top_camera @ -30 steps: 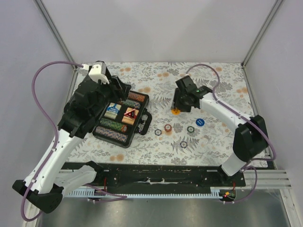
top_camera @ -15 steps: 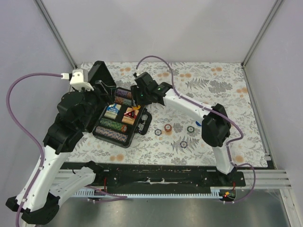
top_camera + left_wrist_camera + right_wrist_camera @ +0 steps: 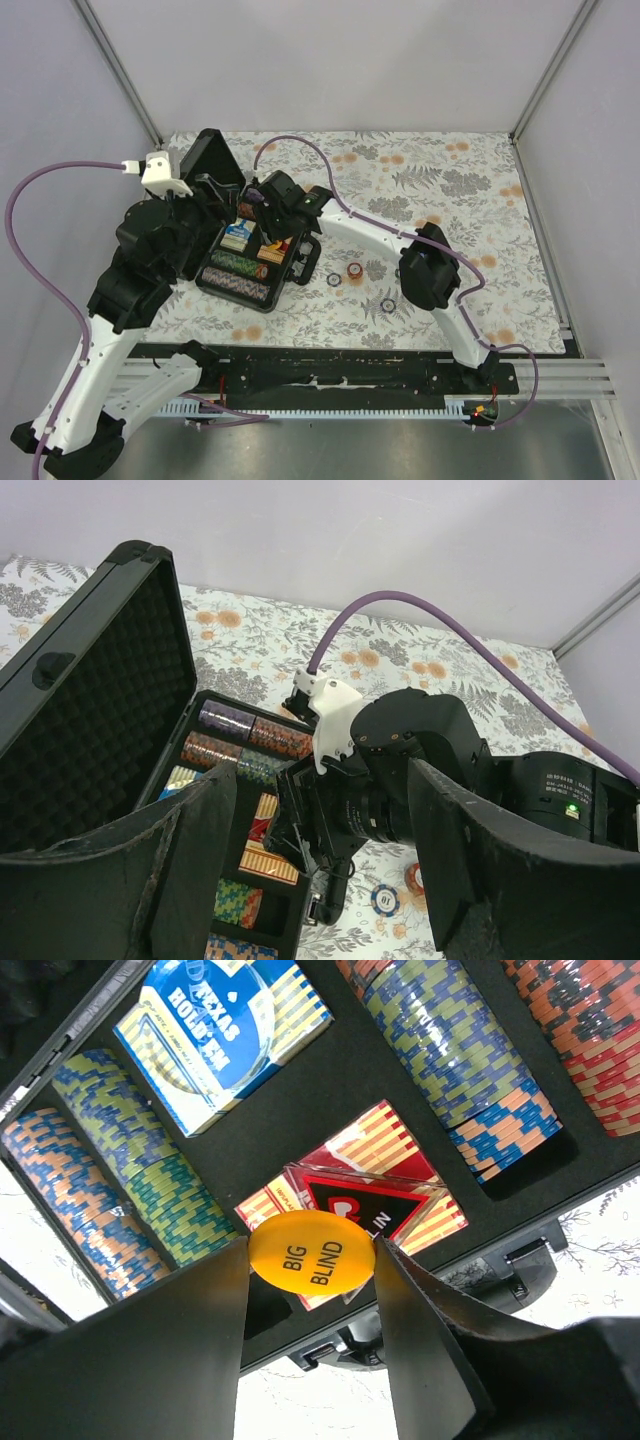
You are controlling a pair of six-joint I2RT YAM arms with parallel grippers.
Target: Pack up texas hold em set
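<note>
The black case (image 3: 100, 680) lies open with its lid up, so things can go in. At the case's left side, the left gripper (image 3: 330, 880) is spread wide and holds nothing. Over the case's middle, the right gripper (image 3: 312, 1260) pinches the yellow Big Blind button (image 3: 310, 1245) above the red cards (image 3: 385, 1140), likely to drop it there. Loose chips (image 3: 354, 271) lie just right of the case.
</note>
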